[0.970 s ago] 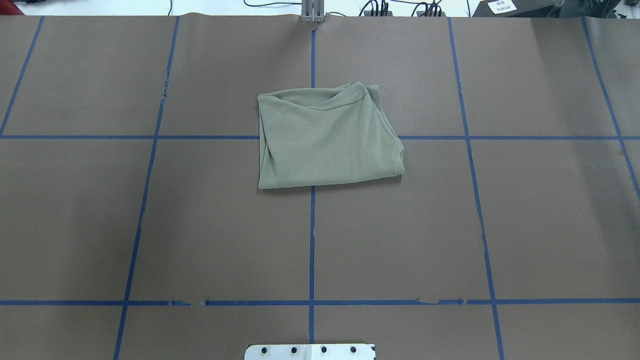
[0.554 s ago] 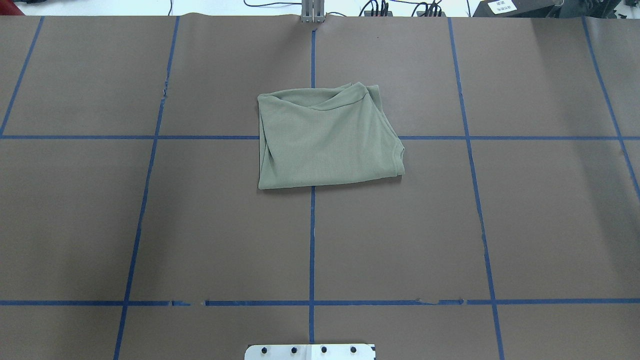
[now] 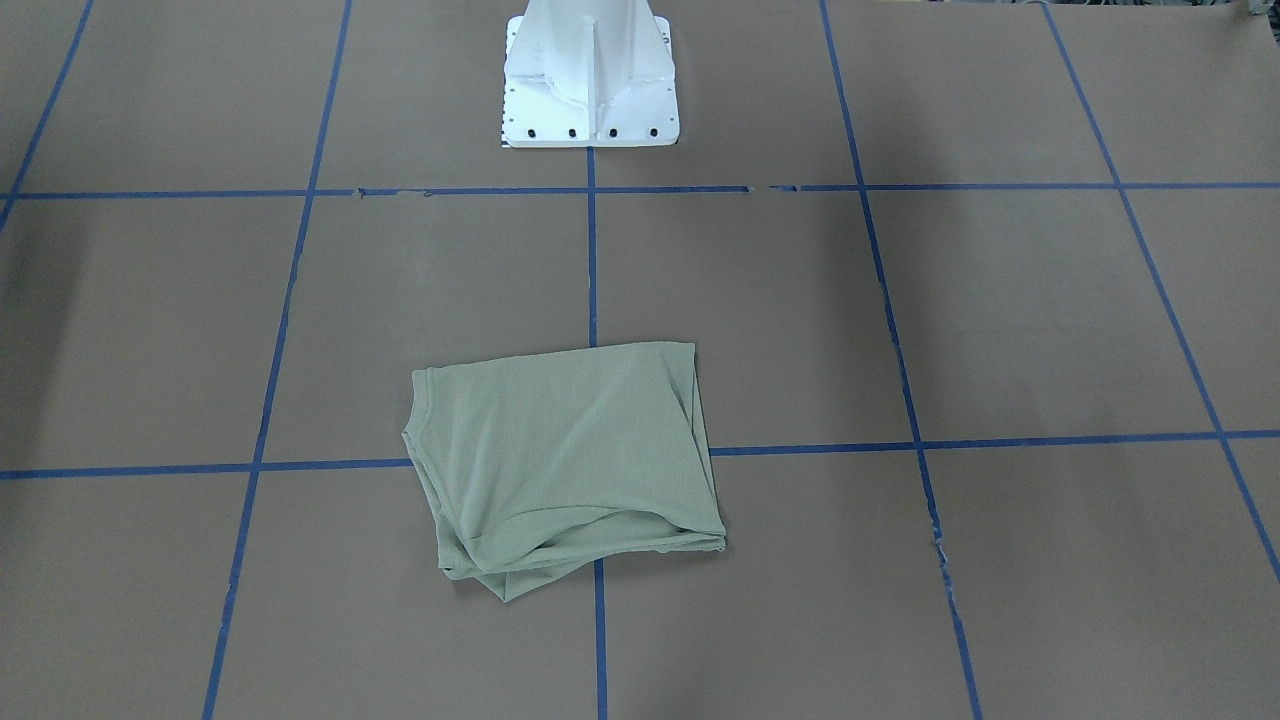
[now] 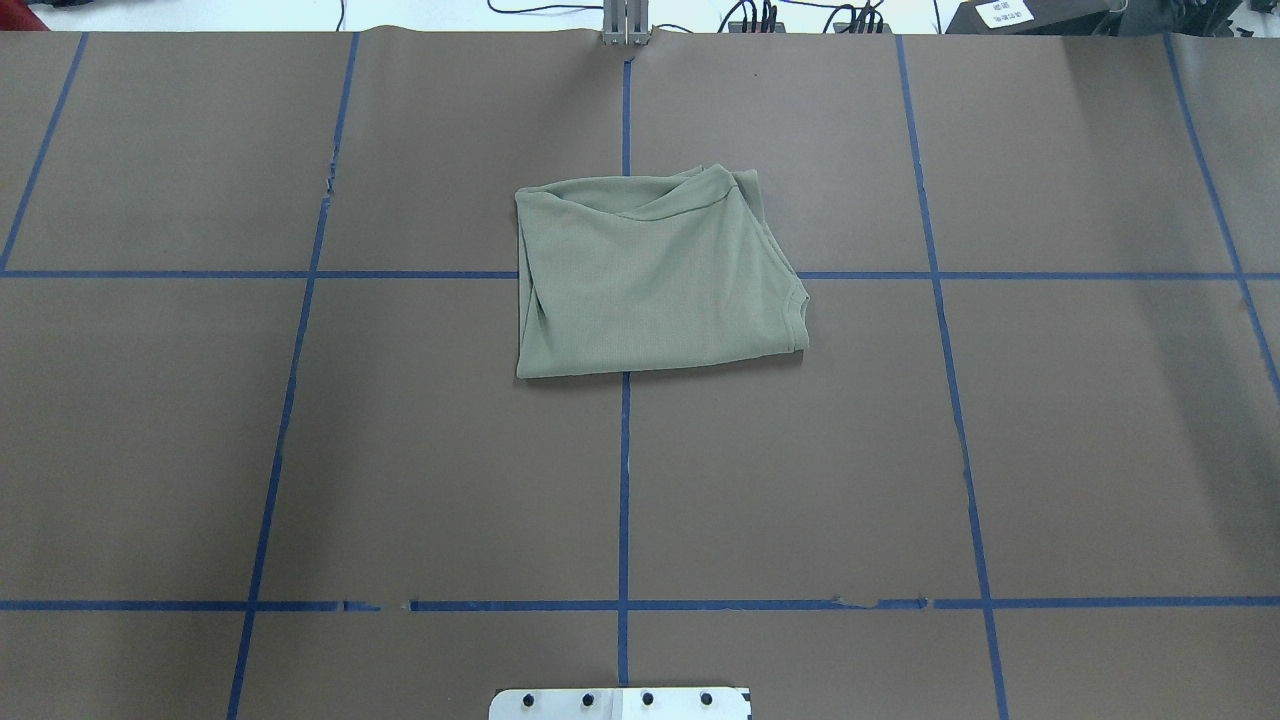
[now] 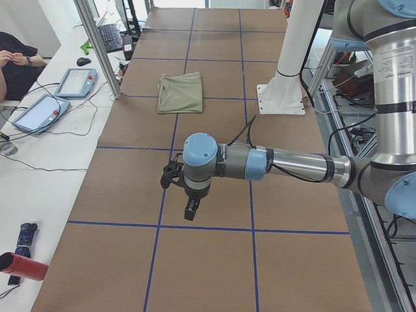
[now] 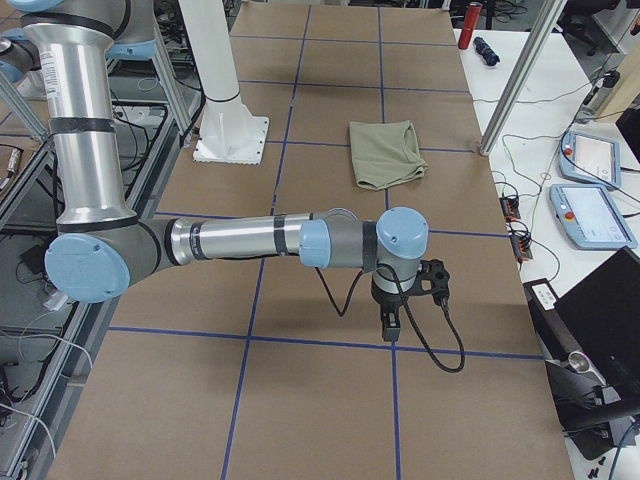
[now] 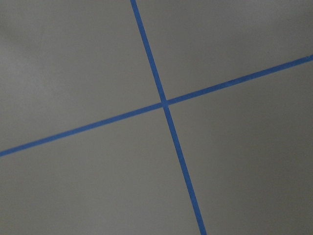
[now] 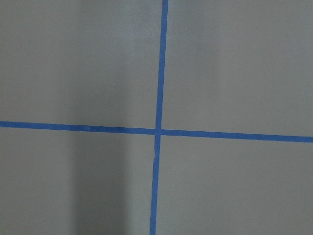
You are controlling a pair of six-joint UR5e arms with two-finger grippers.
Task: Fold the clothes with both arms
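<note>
The pale sage-green shirt lies folded into a rough rectangle at the middle of the brown paper-covered table, with no arm touching it. It also shows in the front view and both side views. My left gripper hangs over bare paper near the table's left end, far from the shirt. My right gripper hangs over bare paper near the right end. I cannot tell if either is open or shut. Both wrist views show only paper and crossing blue tape.
The white pedestal stands at the robot's edge of the table. Blue tape lines grid the paper. Teach pendants, cables and a seated person are on the side bench beyond a metal post.
</note>
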